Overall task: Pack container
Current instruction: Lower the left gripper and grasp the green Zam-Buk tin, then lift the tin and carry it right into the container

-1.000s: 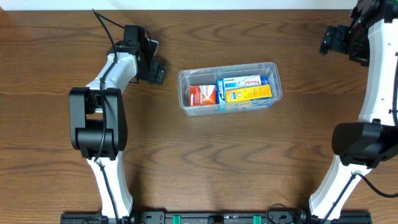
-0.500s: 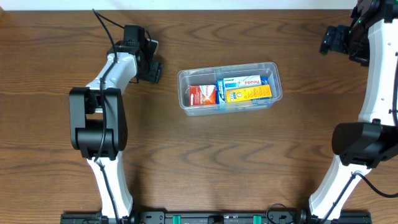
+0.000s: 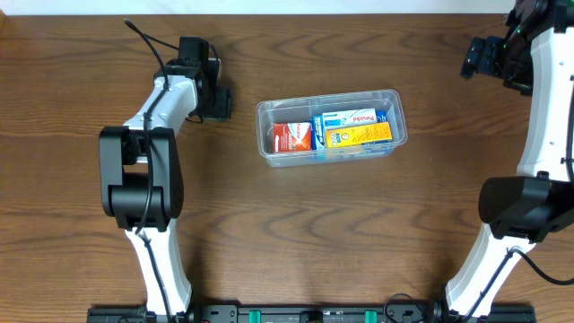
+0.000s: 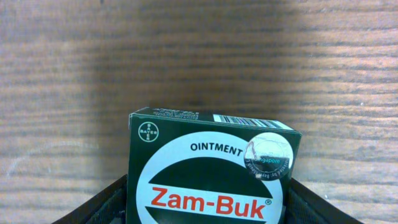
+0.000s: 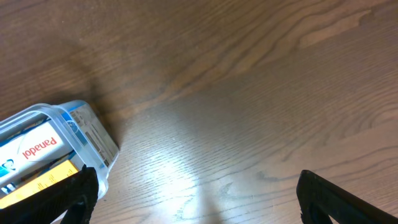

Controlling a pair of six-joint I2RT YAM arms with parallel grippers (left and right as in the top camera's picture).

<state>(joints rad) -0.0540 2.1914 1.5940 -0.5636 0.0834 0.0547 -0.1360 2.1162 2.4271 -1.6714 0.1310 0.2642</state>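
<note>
Left gripper (image 3: 218, 99), upper left, is clamping a green Zam-Buk ointment box (image 4: 211, 177), likely staging it for the container (image 3: 332, 158) sitting centre frame with a Panadol box (image 3: 352, 118) already inside. Right gripper (image 3: 473, 58) is hovering upper right, fingers wide and empty, probably parked out of the way. Surface is showing as a brown wood-grain table (image 3: 359, 233); the room isn't showing.

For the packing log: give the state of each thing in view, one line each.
container: no lid, partly filled.
red box: lying in the container.
Panadol box: lying in the container.
yellow box: lying in the container, beside the Panadol box.
Zam-Buk box: gripped, outside the container.
left gripper: shut on the Zam-Buk box.
right gripper: open, empty.
</note>
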